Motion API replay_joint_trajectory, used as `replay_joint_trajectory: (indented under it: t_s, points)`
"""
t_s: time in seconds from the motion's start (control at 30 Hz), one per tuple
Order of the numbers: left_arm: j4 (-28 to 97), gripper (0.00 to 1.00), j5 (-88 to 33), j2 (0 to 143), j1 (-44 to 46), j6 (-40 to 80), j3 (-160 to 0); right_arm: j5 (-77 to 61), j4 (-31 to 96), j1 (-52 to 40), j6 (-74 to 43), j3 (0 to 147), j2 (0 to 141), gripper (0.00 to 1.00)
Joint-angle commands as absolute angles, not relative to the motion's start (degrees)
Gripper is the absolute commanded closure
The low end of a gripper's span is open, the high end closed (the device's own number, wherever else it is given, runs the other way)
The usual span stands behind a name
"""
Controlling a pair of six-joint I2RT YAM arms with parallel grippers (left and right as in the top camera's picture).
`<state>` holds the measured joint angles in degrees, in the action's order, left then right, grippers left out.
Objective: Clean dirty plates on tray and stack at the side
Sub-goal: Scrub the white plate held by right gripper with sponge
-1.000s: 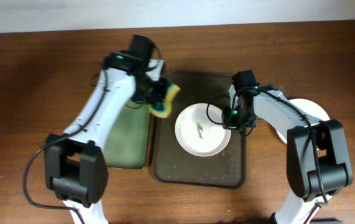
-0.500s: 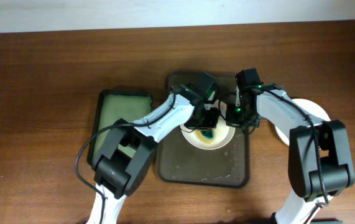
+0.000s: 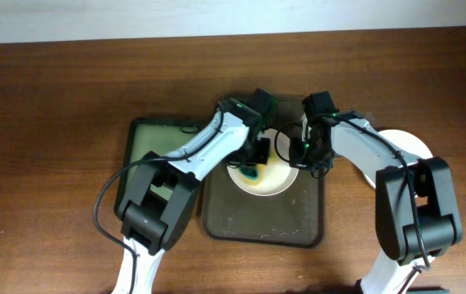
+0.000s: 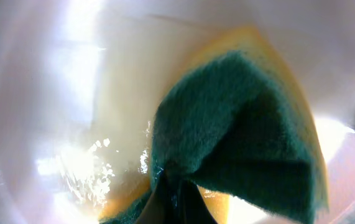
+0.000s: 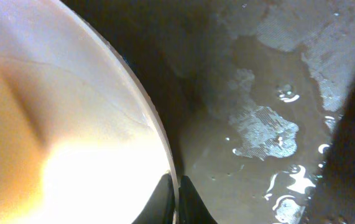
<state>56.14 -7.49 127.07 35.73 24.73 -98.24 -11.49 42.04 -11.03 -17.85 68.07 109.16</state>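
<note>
Sponge, clamped tight in left gripper, has been swept from centre to the left half of the plate, whose rim is pinched by the nearly closed right gripper, on tray; scrubbing judged underway, stacking pending.

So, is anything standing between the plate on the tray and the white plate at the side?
Nothing loose. Only the right arm lies across that path, the right end effector pinching the plate at its rim; the left end effector holds a sponge on it.
</note>
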Motion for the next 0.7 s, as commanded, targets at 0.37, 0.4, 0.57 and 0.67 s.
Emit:
replay_joint_trajectory:
  t_s: [0.37, 0.4, 0.57, 0.67]
  points:
    - [44.21, 1.00, -27.83, 131.07, 37.21, 24.71, -97.54, -8.36, 42.48, -10.50, -16.32, 67.70, 110.13, 0.96]
    - [43.05, 0.99, -27.86, 131.09, 38.48, 24.56, -97.54, -8.34, 42.46, -10.50, -16.34, 67.70, 110.15, 0.96]
    - [40.32, 1.00, -27.81, 131.15, 41.47, 22.20, -97.54, -8.34, 42.59, -10.50, -15.42, 67.70, 110.13, 0.96]
    - [42.06, 1.00, -24.43, 131.13, 40.18, 20.73, -97.56, -8.34, 42.61, -10.50, -15.44, 67.70, 110.15, 0.96]
